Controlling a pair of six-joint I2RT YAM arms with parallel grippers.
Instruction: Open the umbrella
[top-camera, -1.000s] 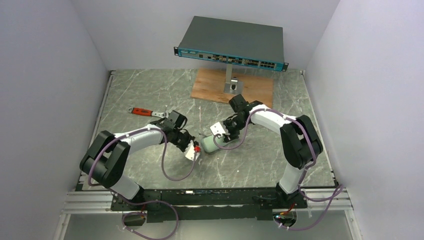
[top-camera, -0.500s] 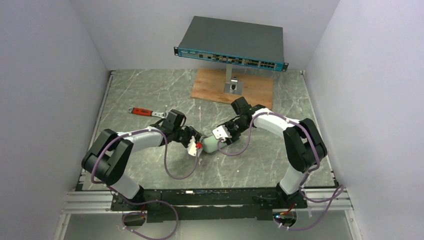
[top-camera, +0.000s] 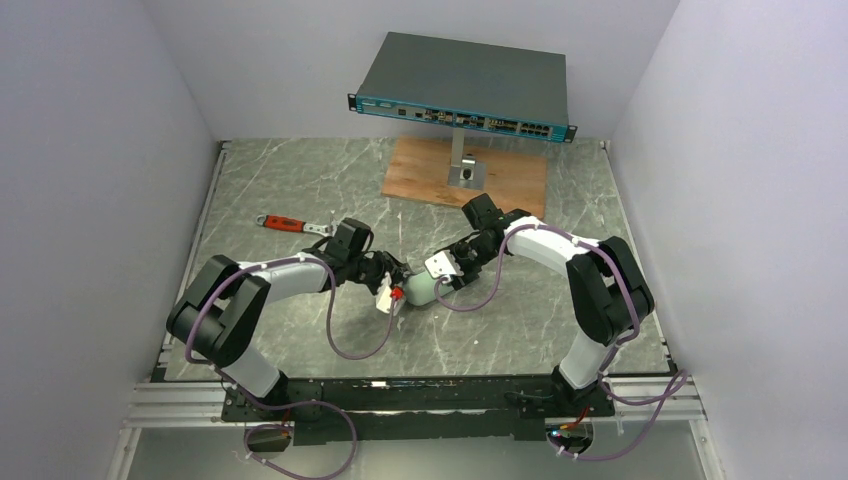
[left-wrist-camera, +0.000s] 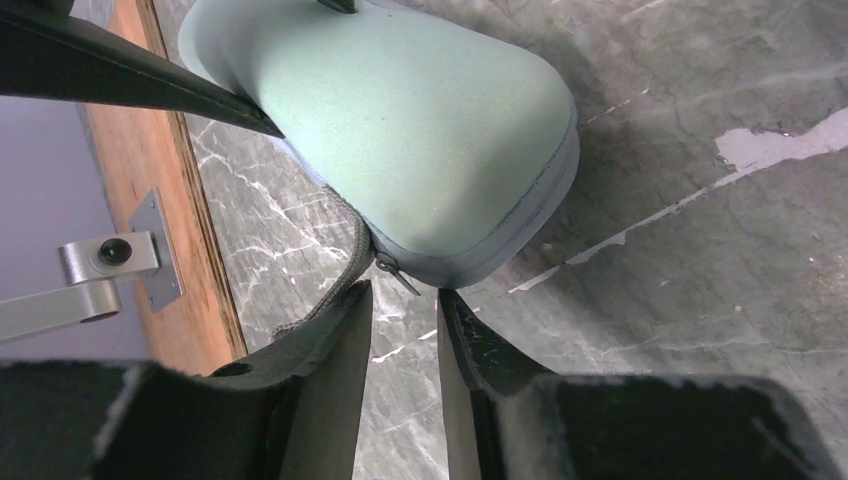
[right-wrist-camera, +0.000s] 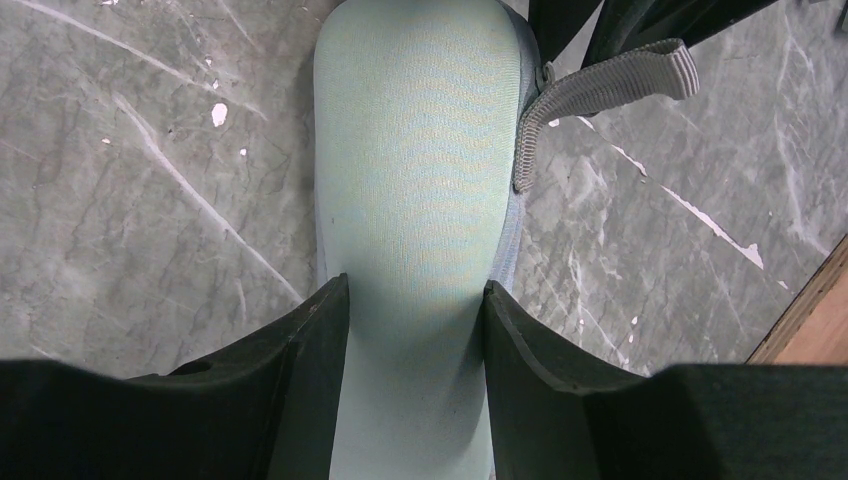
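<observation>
The umbrella itself is out of view. A mint-green capsule case (top-camera: 420, 289) lies on the table between the arms. My right gripper (right-wrist-camera: 415, 290) is shut on the case (right-wrist-camera: 415, 150) across its width. My left gripper (left-wrist-camera: 402, 295) is open with a narrow gap, its tips right at the rounded end of the case (left-wrist-camera: 400, 120). The small metal zipper pull (left-wrist-camera: 397, 272) hangs just above that gap, not pinched. A grey webbing strap (right-wrist-camera: 600, 85) runs from the case's end along my left finger.
A red-handled wrench (top-camera: 285, 223) lies at the left rear. A network switch (top-camera: 465, 85) stands on a metal post over a wooden board (top-camera: 505, 180) at the back. White walls close in both sides.
Over the last second the right gripper kept hold of the case, and the left gripper came up to the case's end. Almost nothing moved in the last half second.
</observation>
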